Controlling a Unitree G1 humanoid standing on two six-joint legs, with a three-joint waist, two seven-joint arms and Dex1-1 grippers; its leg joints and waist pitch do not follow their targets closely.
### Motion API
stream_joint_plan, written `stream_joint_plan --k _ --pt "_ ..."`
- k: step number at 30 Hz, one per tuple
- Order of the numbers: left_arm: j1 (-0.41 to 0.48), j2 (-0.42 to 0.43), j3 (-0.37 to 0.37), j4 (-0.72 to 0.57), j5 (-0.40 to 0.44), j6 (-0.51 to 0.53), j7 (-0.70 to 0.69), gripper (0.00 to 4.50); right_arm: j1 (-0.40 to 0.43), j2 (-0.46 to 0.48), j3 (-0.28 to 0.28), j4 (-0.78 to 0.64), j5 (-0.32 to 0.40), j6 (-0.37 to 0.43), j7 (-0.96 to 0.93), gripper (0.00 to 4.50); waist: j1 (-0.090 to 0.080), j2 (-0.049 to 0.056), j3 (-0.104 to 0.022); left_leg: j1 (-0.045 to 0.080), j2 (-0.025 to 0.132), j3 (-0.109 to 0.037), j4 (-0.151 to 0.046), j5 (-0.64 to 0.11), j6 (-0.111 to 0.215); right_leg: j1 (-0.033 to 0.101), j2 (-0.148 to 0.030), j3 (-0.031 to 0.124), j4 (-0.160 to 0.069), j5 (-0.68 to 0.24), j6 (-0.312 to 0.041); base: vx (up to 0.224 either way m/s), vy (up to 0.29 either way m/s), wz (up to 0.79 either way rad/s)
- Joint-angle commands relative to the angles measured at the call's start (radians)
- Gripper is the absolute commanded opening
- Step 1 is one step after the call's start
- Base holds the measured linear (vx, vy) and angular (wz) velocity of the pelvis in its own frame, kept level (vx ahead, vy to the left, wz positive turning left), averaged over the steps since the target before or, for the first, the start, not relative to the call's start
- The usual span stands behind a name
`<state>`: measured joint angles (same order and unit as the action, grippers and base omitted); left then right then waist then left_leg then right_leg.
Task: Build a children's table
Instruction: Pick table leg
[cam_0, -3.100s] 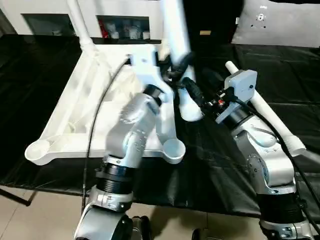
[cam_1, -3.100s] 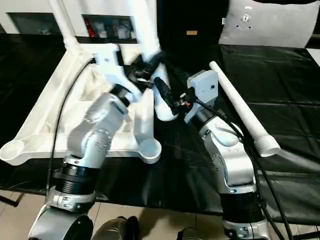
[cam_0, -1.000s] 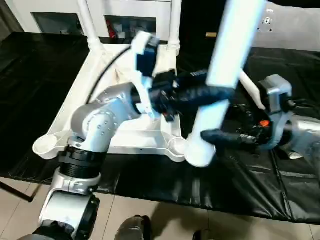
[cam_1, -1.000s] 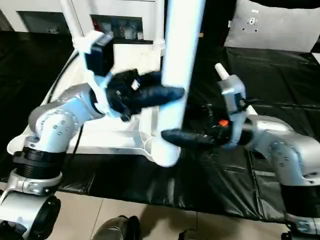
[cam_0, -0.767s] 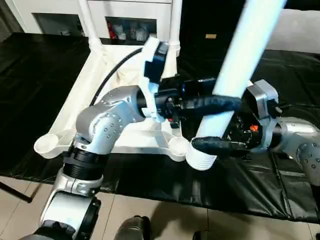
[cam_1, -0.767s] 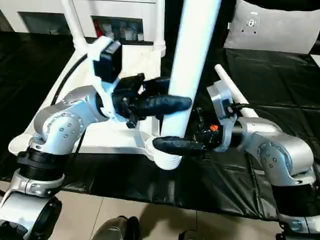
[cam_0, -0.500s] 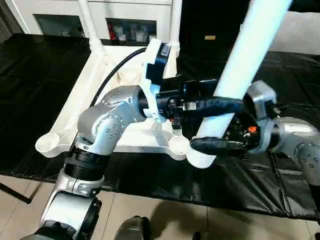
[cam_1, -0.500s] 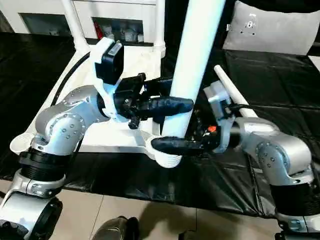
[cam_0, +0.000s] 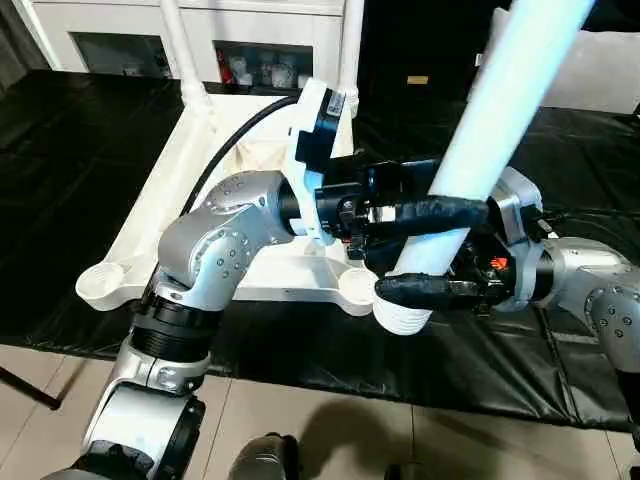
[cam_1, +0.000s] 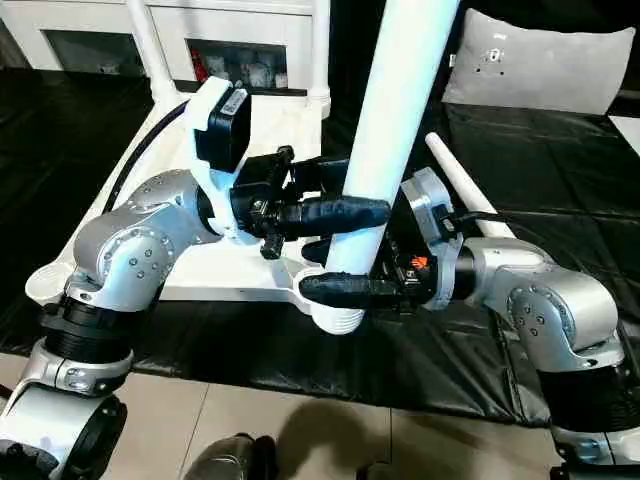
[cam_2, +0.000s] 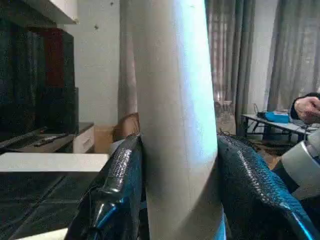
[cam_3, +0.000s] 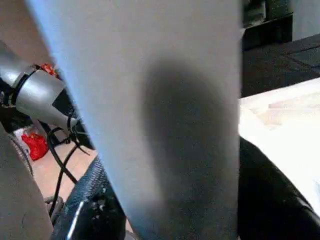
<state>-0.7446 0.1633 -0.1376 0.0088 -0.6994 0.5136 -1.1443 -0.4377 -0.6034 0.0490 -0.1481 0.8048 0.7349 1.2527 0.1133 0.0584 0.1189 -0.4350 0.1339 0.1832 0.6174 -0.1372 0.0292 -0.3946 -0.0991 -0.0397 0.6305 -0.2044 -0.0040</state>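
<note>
The children's table top (cam_0: 165, 190) lies upside down on the black-covered worktable, with two white legs (cam_0: 181, 55) (cam_0: 350, 45) standing in its far corners. My left gripper (cam_0: 455, 207) is shut on a third white leg (cam_0: 500, 100) and holds it steeply tilted. That leg's ribbed wide end (cam_0: 402, 318) hangs just beside the near right corner socket (cam_0: 356, 286). My right gripper (cam_0: 405, 286) is shut around the same leg just above the ribbed end. In the wrist views black fingers (cam_2: 120, 170) (cam_3: 95, 200) hug the leg on both sides.
Another white leg (cam_1: 455, 175) lies on the black cover (cam_0: 60, 130) to the right, behind my right arm. The near left socket (cam_0: 100, 283) is open. A grey cushion (cam_1: 530, 60) sits at the far right. A person's hand (cam_2: 307, 106) shows far off in the left wrist view.
My left gripper has carried the raised leg nearer and tilted it. My right gripper has closed in around its lower part.
</note>
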Motion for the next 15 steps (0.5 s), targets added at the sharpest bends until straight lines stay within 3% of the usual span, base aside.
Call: stream_joint_plan --k 1,7,9,11,12,13,14,15 --pt "0.001 0.001 -0.020 -0.013 0.015 -0.014 -0.012 1.88 -0.012 -0.006 0.008 -0.008 0.000 0.010 0.007 2.19 0.000 -0.025 -0.094 0.056 0.086 -0.046 -0.085 -0.413 -0.069 0.018 -0.075 0.032 -0.091 -0.427 -0.169 0.000 0.000 0.00" --pt "0.001 0.003 -0.023 -0.007 0.027 -0.003 0.003 1.88 -0.008 -0.007 0.009 -0.015 0.001 0.014 0.004 2.11 -0.004 -0.027 -0.088 0.063 0.084 -0.049 -0.085 -0.489 -0.095 0.010 -0.080 0.024 -0.103 -0.521 -0.131 0.000 0.000 0.00" --pt "-0.006 0.017 -0.034 -0.005 0.060 0.025 0.054 1.88 -0.006 -0.005 0.011 -0.014 -0.005 0.013 0.002 2.10 -0.008 -0.026 -0.081 0.070 0.083 -0.054 -0.087 -0.566 -0.123 0.003 -0.081 0.017 -0.109 -0.590 -0.098 0.000 0.000 0.00" --pt "-0.008 0.013 -0.030 -0.004 0.043 0.047 0.055 1.88 -0.007 -0.003 0.012 -0.012 -0.008 0.011 -0.001 2.06 -0.012 -0.023 -0.077 0.078 0.082 -0.059 -0.090 -0.635 -0.148 0.001 -0.077 0.008 -0.115 -0.624 -0.075 0.000 0.000 0.00" --pt "-0.011 0.006 -0.027 -0.008 0.022 0.071 0.057 2.44 -0.008 0.003 0.014 -0.007 -0.017 0.007 -0.013 2.04 -0.016 -0.019 -0.075 0.078 0.084 -0.061 -0.101 -0.697 -0.167 0.003 -0.067 -0.003 -0.113 -0.627 -0.060 0.000 0.000 0.00" --pt "-0.011 0.006 -0.027 -0.008 0.022 0.071 0.057 2.44 -0.008 0.003 0.014 -0.007 -0.017 0.007 -0.013 2.04 -0.018 -0.015 -0.073 0.078 0.085 -0.061 -0.111 -0.741 -0.180 0.004 -0.058 -0.011 -0.110 -0.624 -0.054 -0.059 0.039 -0.11" --pt "-0.012 0.004 -0.028 -0.013 0.021 0.073 0.059 2.58 -0.008 0.007 0.015 -0.005 -0.022 0.005 -0.019 2.02 -0.023 -0.001 -0.070 0.060 0.096 -0.050 -0.164 -0.855 -0.208 0.025 -0.021 -0.041 -0.074 -0.557 -0.055 -0.077 0.032 -0.05" --pt "-0.008 0.002 -0.046 -0.033 0.031 0.067 0.055 2.60 -0.008 0.017 0.025 0.004 -0.046 -0.007 -0.035 2.00 0.019 0.020 -0.071 -0.042 0.118 -0.002 -0.276 -1.000 -0.235 0.104 0.029 -0.073 0.136 -0.316 -0.071 -0.077 0.032 -0.05"
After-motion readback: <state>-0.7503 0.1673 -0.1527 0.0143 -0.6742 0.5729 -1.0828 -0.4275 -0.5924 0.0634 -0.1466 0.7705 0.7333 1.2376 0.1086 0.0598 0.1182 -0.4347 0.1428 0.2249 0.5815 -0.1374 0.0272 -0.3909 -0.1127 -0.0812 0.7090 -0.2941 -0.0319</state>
